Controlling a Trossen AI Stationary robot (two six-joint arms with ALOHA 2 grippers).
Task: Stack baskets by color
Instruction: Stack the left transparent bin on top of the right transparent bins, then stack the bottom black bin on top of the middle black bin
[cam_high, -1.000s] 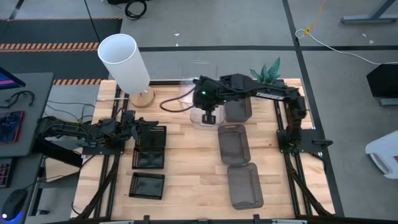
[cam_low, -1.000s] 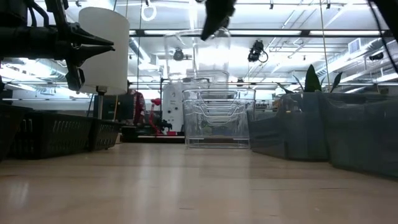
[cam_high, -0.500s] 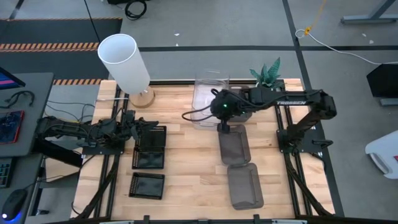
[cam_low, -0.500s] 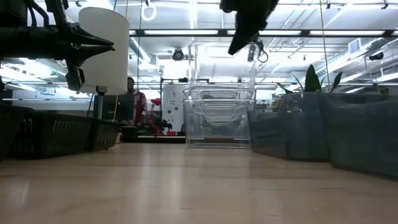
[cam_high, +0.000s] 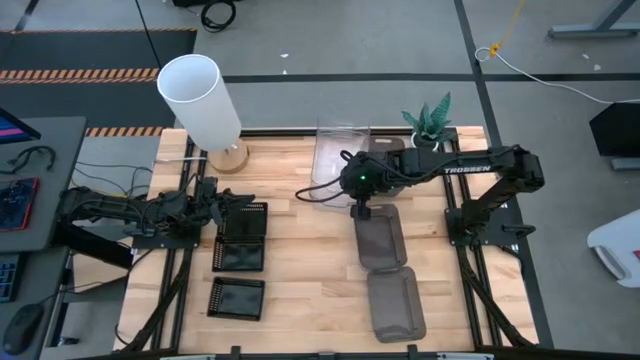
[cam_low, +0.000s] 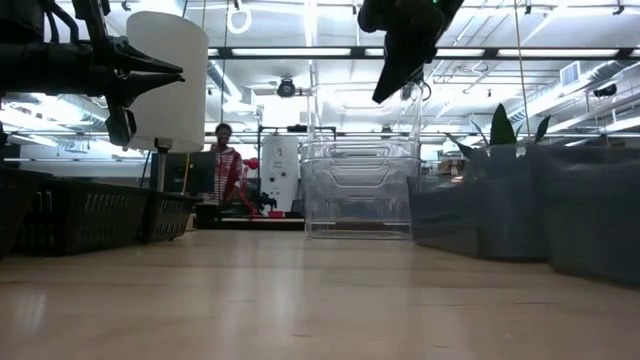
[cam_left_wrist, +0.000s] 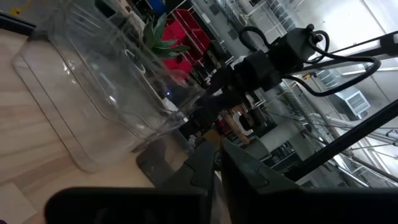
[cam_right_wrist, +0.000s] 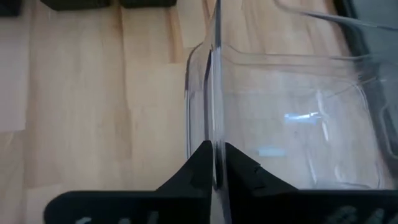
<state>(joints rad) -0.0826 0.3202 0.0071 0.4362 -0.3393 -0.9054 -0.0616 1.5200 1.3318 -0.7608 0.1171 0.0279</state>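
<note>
At table's far edge, right gripper (cam_high: 361, 208) pinches the rim of a clear basket (cam_high: 337, 160), fingers nearly closed on the thin wall; the right wrist view shows the rim running between them. Clear basket isn't yet nested in the clear stack near the potted plant (cam_high: 430, 118). Step in hand, by my read: seating the clear basket on its stack. Next move probably calls for lowering it in, then letting go of the rim and lifting straight off so the stack isn't dragged.

Left gripper (cam_high: 207, 196) waits at the table's left side, fingers close together, holding nothing visible. Just beside it lie black grid baskets (cam_high: 242, 238), another one nearer the front edge. Smoky grey baskets (cam_high: 378, 232) lie in a row, unstacked, on the right.

Surface: light wood planks. White lamp (cam_high: 200, 98) stands at far left corner. Beyond: grey floor, a person (cam_low: 222, 160) in the workshop background.
</note>
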